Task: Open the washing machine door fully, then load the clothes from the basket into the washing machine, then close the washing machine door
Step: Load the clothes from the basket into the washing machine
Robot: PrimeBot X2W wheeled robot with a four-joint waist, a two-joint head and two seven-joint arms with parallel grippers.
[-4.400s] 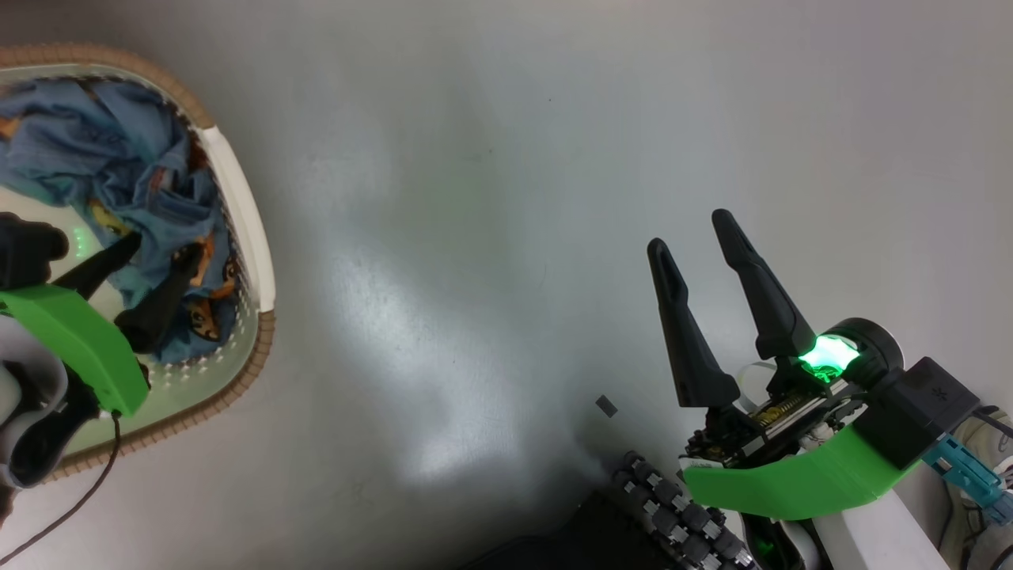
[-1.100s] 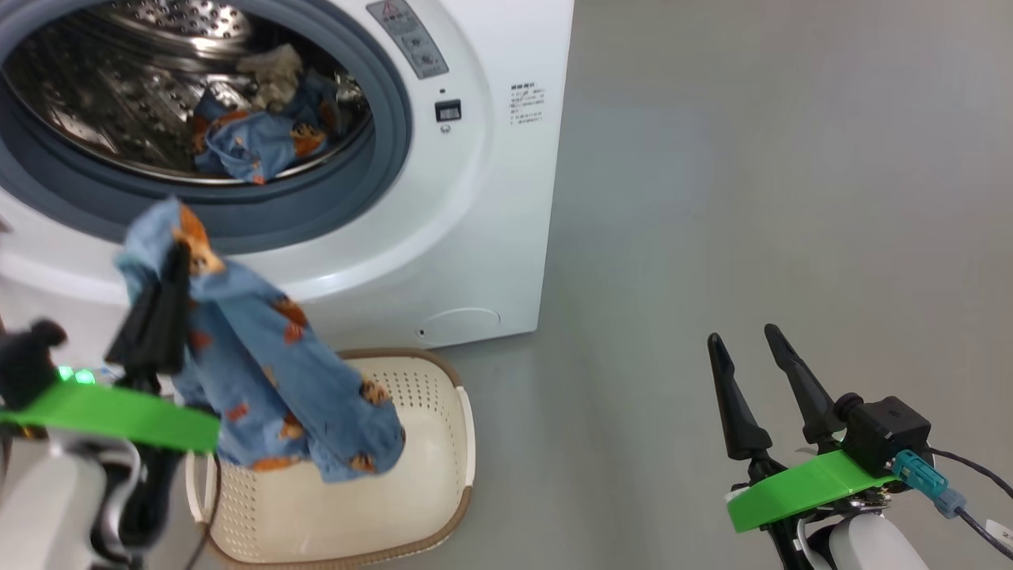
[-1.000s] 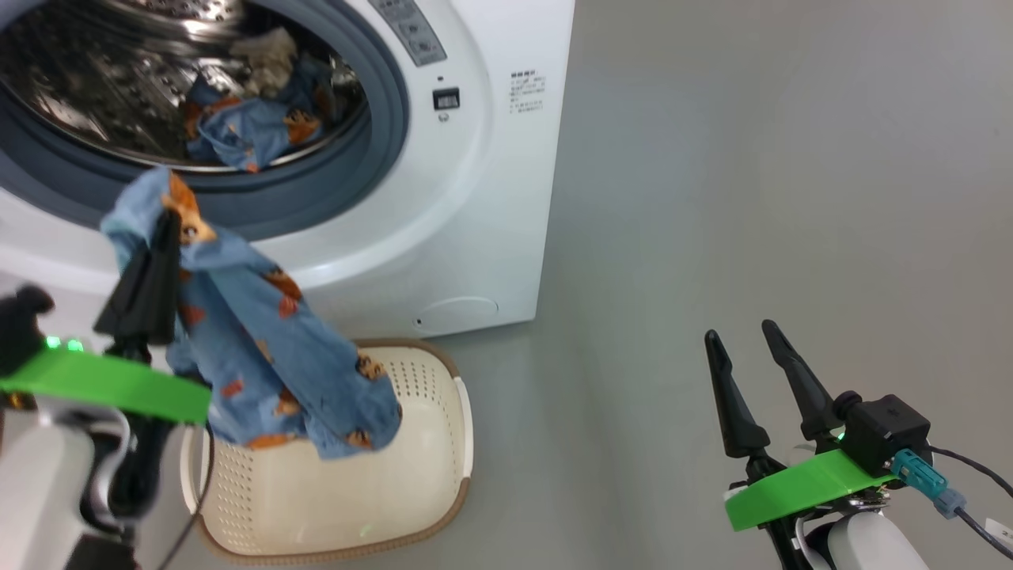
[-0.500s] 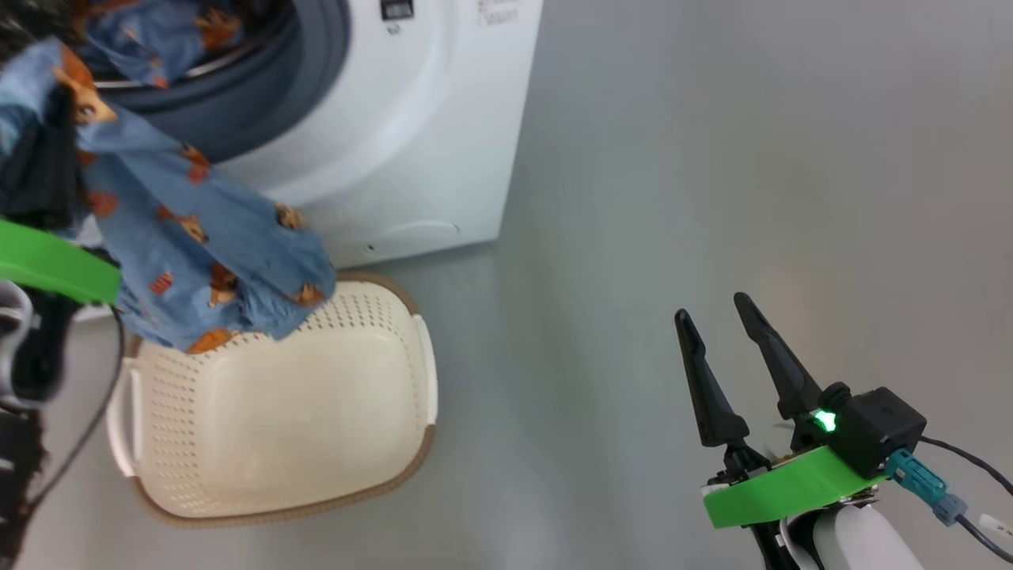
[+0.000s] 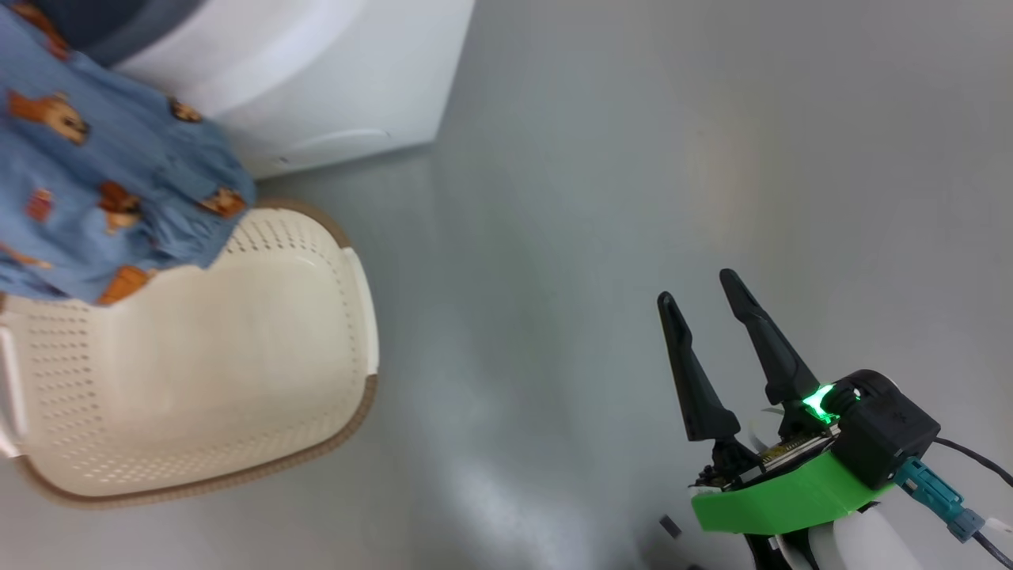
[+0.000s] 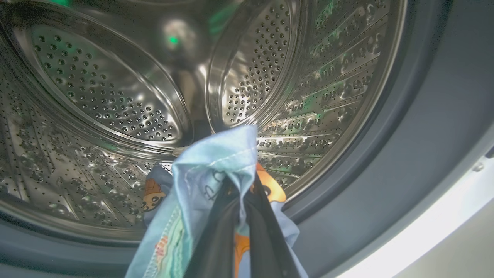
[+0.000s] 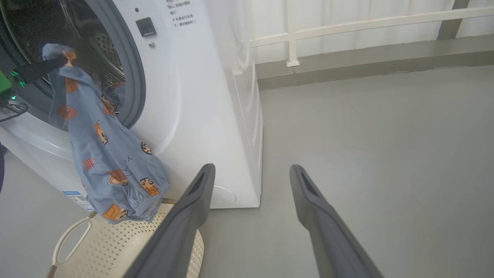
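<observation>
Left pincer [image 6: 242, 191] pressed together on a fold of the blue printed clothes [image 6: 210, 170]. Its tip is at the mouth of the washing machine [image 7: 200, 96], facing the steel drum [image 6: 115, 96]. The garment hangs from the pincer down the machine's front. Its hem is at the rim of the basket [image 5: 360, 301], which sits at the machine's foot; contact unclear. Right pincer [image 5: 695, 286] spread, over the floor [image 5: 593, 158], well off to the machine's right.

Clothes [image 5: 103, 190]: blue printed fabric hanging at upper left, its lower edge overlapping the far rim of the basket [image 5: 360, 317]. Cream basket sits on grey floor [image 5: 633, 158], just before the white lower corner of the washer [image 5: 332, 87]. Right gripper [image 5: 696, 286] at lower right, fingers spread, well apart from basket. Green light [image 5: 819, 400] glows at its base.
</observation>
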